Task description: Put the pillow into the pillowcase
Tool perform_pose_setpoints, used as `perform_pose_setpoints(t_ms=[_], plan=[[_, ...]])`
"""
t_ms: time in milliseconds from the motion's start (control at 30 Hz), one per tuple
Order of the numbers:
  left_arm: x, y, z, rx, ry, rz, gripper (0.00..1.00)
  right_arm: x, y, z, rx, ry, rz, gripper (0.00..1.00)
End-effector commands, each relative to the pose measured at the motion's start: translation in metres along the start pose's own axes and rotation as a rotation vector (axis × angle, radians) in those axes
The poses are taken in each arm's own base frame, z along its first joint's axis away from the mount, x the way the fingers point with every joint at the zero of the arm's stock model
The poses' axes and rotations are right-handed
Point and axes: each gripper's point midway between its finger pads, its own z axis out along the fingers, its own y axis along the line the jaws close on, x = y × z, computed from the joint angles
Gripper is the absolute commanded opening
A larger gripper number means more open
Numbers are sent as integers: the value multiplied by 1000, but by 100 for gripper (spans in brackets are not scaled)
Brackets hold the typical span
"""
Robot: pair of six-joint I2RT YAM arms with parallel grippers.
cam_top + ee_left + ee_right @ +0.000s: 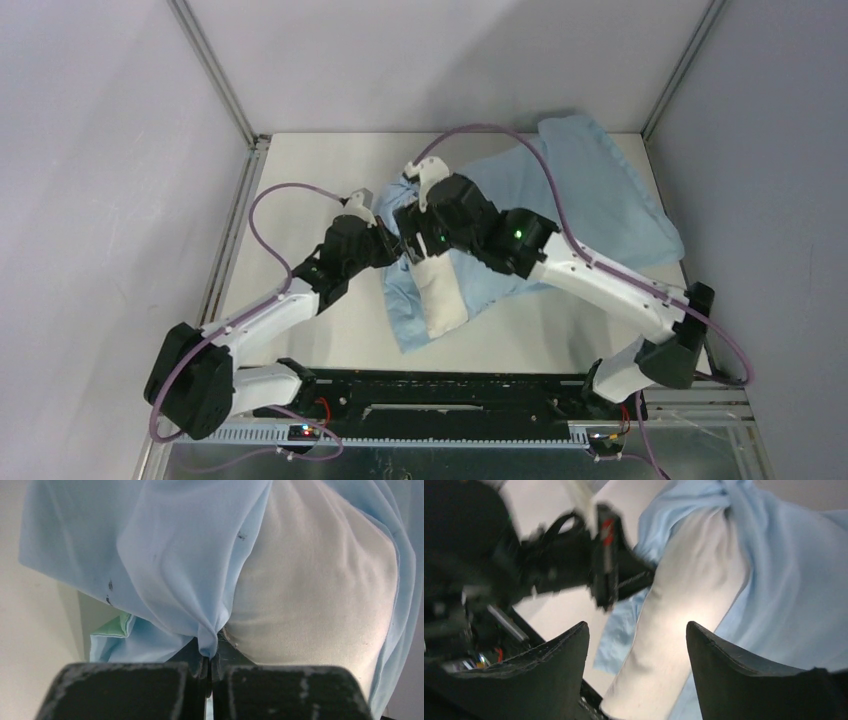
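Note:
The light blue pillowcase (590,200) lies rumpled from the table's middle to the back right. The white pillow (441,298) lies on its near-left part, one end under the cloth's edge. My left gripper (392,243) is shut on a pinch of the pillowcase (165,555) at its opening edge, next to the pillow (310,590); a sea-green patch (113,627) shows lower left. My right gripper (417,250) hovers over the pillow (684,605), open and empty (636,632), its fingertips (574,640) wide apart either side of it. The pillowcase (789,580) fills the right of that view.
The pale table (300,200) is enclosed by grey walls with metal corner posts (215,70). A black rail (430,392) with the arm bases runs along the near edge. Purple cables (262,205) loop over the arms. The left arm's gripper (609,565) shows in the right wrist view.

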Motion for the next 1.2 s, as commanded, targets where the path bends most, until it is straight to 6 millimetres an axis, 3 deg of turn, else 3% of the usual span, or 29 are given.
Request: perform_pose_setpoints(t_ms=[0, 167, 233, 300, 433, 667, 700, 767, 800, 833, 867, 900, 967, 1033, 1167], plan=[[-45, -38, 4, 112, -64, -26, 0, 37, -2, -22, 72, 49, -179, 74], [-64, -44, 11, 106, -62, -19, 0, 86, 2, -25, 116, 139, -301, 81], [-68, -45, 12, 106, -62, -18, 0, 100, -1, -20, 169, 170, -342, 82], [-70, -45, 13, 107, -58, -19, 0, 112, 0, -11, 239, 184, -419, 93], [-69, -43, 15, 104, -49, -23, 0, 132, 8, 5, 355, 216, -538, 97], [-70, -36, 13, 86, -38, -23, 0, 161, -24, 32, 621, 276, -701, 99], [-70, -34, 12, 81, -38, -22, 0, 159, -31, 32, 663, 270, -704, 97], [-72, -31, 9, 66, -39, -26, 0, 150, -42, 31, 711, 249, -680, 82], [-70, -27, 7, 50, -30, -35, 0, 145, -45, 30, 712, 238, -651, 61], [-68, -25, 5, 41, -23, -41, 0, 137, -46, 28, 700, 221, -616, 46], [-68, -26, 2, 41, -20, -41, 0, 131, -44, 28, 661, 206, -570, 19], [-68, -27, -1, 44, -18, -38, 0, 126, -39, 28, 597, 197, -507, 2], [-66, -28, -7, 53, -18, -33, 7, 109, -23, 27, 424, 148, -376, 0], [-64, -27, -13, 51, -25, -27, 30, 92, -6, 21, 242, 106, -249, 0], [-56, -16, -26, 16, -38, -24, 50, 61, 15, 7, 13, 48, -102, 0]])
